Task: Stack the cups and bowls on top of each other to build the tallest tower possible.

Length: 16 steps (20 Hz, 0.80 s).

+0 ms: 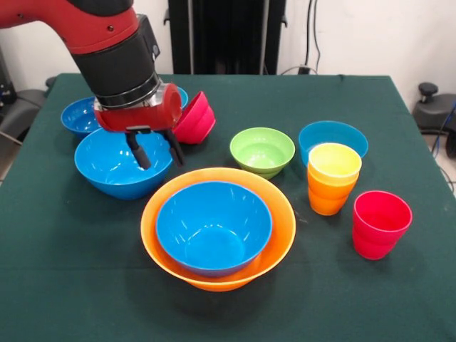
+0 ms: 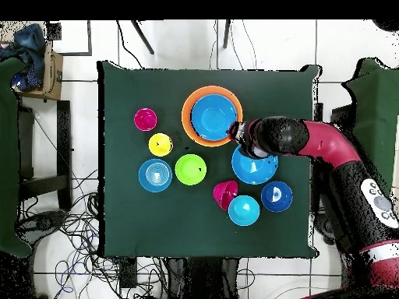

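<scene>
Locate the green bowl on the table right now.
In the front view the green bowl sits right of centre, between the tipped red bowl and a light-blue bowl, behind the orange bowl.

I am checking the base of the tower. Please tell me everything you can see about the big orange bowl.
The big orange bowl is round, glossy and looks like plastic, the widest piece on the table. It stands upright on the green cloth, near the table's front edge in the front view. A large blue bowl sits nested inside it, leaning slightly toward one side. Nothing else touches it; the gripper hangs just beyond its rim.
</scene>
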Motion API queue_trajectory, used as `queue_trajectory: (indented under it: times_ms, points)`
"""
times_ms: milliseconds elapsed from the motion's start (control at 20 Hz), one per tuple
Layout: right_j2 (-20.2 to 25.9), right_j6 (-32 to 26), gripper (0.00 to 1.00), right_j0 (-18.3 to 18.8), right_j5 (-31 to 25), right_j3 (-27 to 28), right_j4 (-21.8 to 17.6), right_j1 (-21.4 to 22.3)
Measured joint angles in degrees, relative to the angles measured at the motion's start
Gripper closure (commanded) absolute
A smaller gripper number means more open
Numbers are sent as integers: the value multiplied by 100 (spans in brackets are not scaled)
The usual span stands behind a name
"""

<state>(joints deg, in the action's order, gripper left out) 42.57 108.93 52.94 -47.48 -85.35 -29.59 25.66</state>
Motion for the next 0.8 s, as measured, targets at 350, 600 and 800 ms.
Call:
queue_trajectory:
  times_ms: [350, 600, 800]
  points:
    - [-15, 0, 0, -47, 67, -8, -43, -24]
    - [-23, 0, 0, -73, 67, -8, -137, -26]
    - [-27, 0, 0, -73, 67, -8, -222, -32]
